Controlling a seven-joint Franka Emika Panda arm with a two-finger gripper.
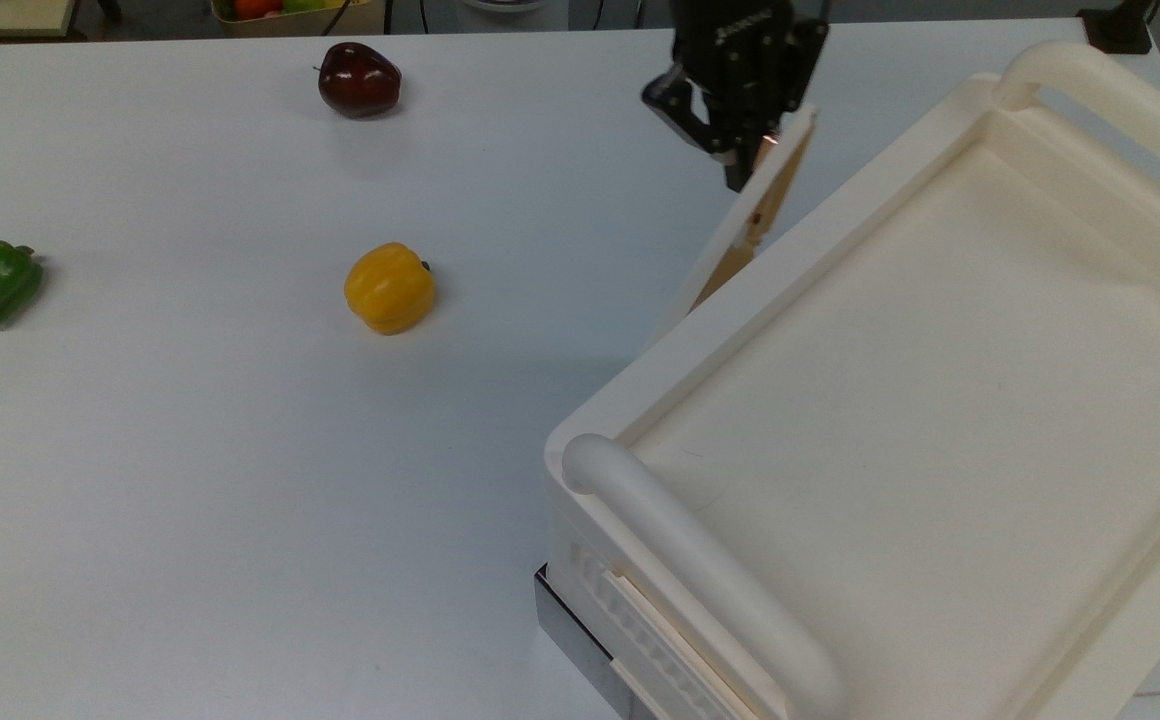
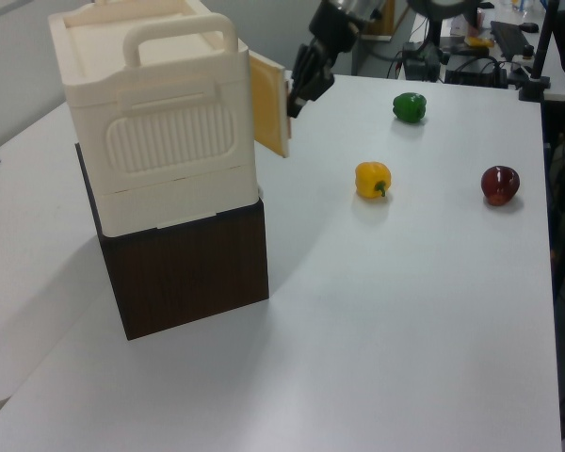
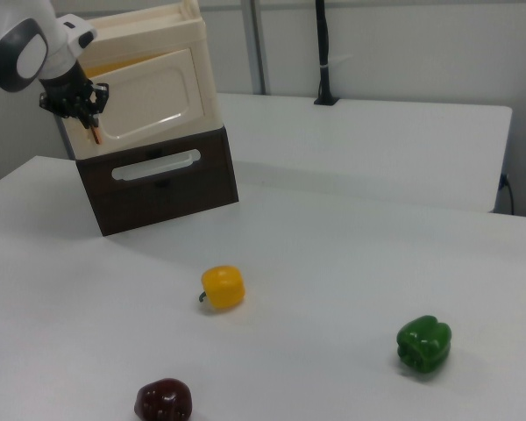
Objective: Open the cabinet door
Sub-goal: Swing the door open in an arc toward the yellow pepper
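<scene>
Here, reading the top view from its left, a yellow plastic bell pepper (image 1: 389,287) lies well apart on the white table (image 1: 190,450). Next comes the black two-finger gripper (image 1: 743,160) at upper centre, then the flat cream-white cabinet door (image 1: 755,215) seen edge-on, then the cream plastic cabinet (image 1: 920,400) filling the lower right

The door stands part open. Its long axis slants from the gripper down toward the frame's lower left, where it meets the cabinet's side, so the hinge looks to be at that lower end. A wedge-shaped gap opens between panel and cabinet toward the upper right

The jaws sit at the door's free edge, narrowly set and apparently pinched on the small copper-coloured bar handle (image 3: 95,133). The right view shows this at upper left, with the gripper (image 3: 86,116) just above the bar and the door's recessed face (image 3: 153,96) spreading rightward

In the left view the door (image 2: 269,115) juts from the cabinet's right side, its inner face yellowish, with the gripper (image 2: 299,94) at its far edge

I judge that further opening means carrying that free edge in an arc toward the top view's left, about the hinge end
</scene>
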